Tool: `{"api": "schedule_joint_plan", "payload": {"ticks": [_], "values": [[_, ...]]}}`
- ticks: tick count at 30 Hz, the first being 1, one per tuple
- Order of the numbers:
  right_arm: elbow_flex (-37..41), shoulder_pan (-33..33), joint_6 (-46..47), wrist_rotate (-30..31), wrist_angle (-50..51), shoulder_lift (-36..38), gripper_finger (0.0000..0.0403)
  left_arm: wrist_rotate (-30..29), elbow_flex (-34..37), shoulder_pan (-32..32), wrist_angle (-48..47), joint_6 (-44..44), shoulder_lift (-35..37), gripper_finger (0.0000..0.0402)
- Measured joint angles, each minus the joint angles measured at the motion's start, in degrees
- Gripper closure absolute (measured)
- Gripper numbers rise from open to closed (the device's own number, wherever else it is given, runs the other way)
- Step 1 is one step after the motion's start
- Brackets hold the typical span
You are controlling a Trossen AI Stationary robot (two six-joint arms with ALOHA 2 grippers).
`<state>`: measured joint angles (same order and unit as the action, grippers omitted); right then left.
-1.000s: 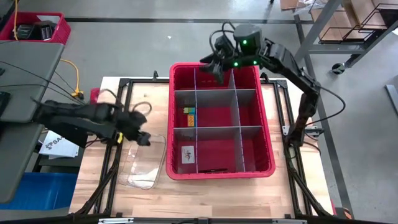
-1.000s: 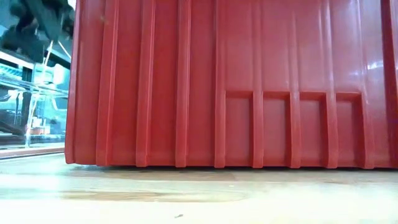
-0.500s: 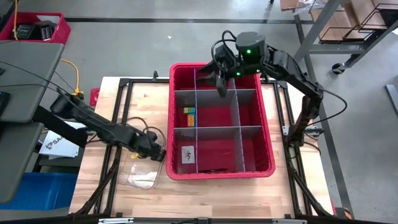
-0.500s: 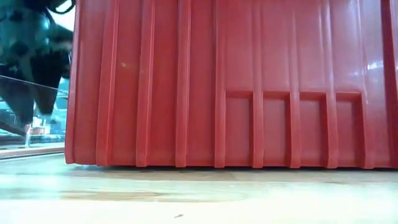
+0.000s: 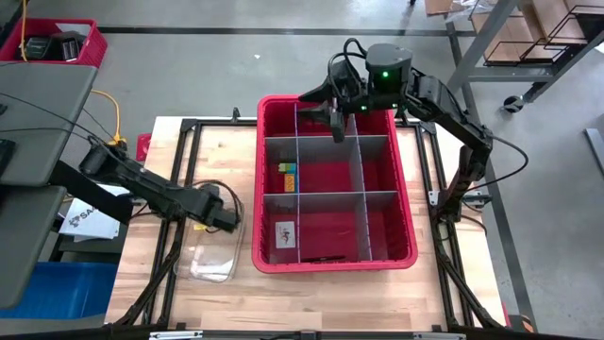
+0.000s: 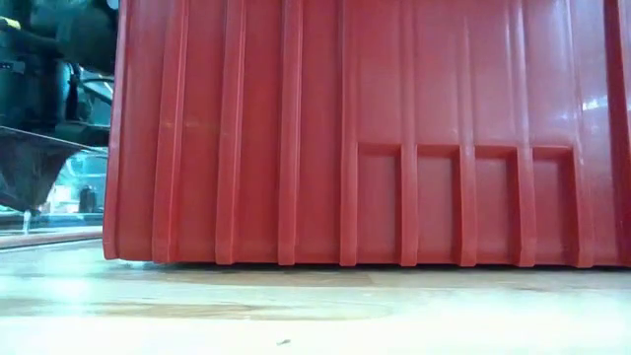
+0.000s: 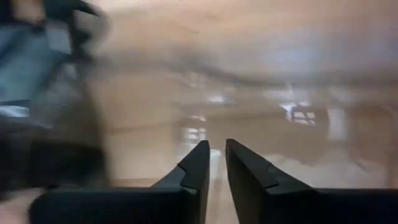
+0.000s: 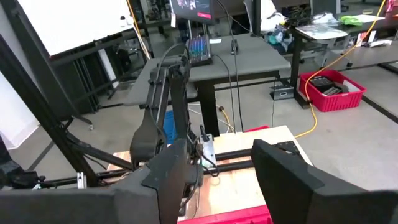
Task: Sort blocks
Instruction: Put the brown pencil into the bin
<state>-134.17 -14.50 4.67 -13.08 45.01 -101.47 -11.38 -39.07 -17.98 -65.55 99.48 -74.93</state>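
Note:
A few small blocks [image 5: 289, 176], yellow, green and blue, lie in one left compartment of the red bin [image 5: 406, 227]. My left gripper [image 5: 225, 219] points steeply down into the far end of a clear plastic tub [image 5: 212, 264] left of the bin. In the left wrist view its fingers [image 7: 217, 168] stand almost together, with only a thin slit and nothing seen between them. My right gripper [image 5: 335, 121] hangs open over the bin's far compartments; its wrist view [image 8: 217, 174] shows nothing between the fingers.
Grey divider sheets [image 5: 326, 194] split the bin into several compartments; a white card [image 5: 286, 234] lies in a near one. In the low view the bin's red wall [image 6: 375, 128] fills most of the picture. A black frame [image 5: 179, 142] borders the wooden table.
My left gripper has tipped from nearly level to steeply downward, and sunk into the clear tub. My right gripper has shifted a little over the bin's far end.

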Motion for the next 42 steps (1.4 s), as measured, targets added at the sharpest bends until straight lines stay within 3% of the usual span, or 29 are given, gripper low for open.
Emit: {"api": "schedule_joint_plan", "payload": {"ticks": [6, 9, 12, 17, 22, 30, 37, 42], "values": [[0.00, 0.00, 0.02, 0.00, -0.02, 0.00, 0.0226, -0.02, -0.64, 2.96, 5.12, -4.53, 6.78, 0.0398], [0.00, 0.00, -0.13, 0.00, -0.07, 0.00, 0.0226, 2.93, -1.36, 2.90, 12.28, -10.17, 9.79, 0.0394], [0.00, 0.00, -0.16, -0.01, -0.09, 0.00, 0.0226, 0.99, -0.75, 1.85, 16.87, -12.03, 9.72, 0.0383], [0.00, 0.00, -0.16, -0.02, -0.16, 0.00, 0.0226, 3.05, 1.00, 1.47, 23.79, -12.23, 4.93, 0.0350], [0.00, 0.00, -0.16, -0.02, -1.64, 0.00, 0.0226, 6.02, 2.23, 1.27, 28.39, -11.92, -0.06, 0.0287], [0.00, -0.11, -0.16, 0.59, -6.62, 0.00, 0.0226, 4.06, 2.07, 1.32, 29.64, -11.29, -3.00, 0.0193], [0.00, -0.11, -0.16, 1.37, -8.77, 0.00, 0.0226, 5.44, 2.05, 1.36, 29.09, -11.30, -4.57, 0.0173], [0.00, -0.11, 0.44, 1.49, -9.31, 0.00, 0.0226, 6.52, 2.10, 1.31, 21.50, -10.35, -4.14, 0.0172]]}}
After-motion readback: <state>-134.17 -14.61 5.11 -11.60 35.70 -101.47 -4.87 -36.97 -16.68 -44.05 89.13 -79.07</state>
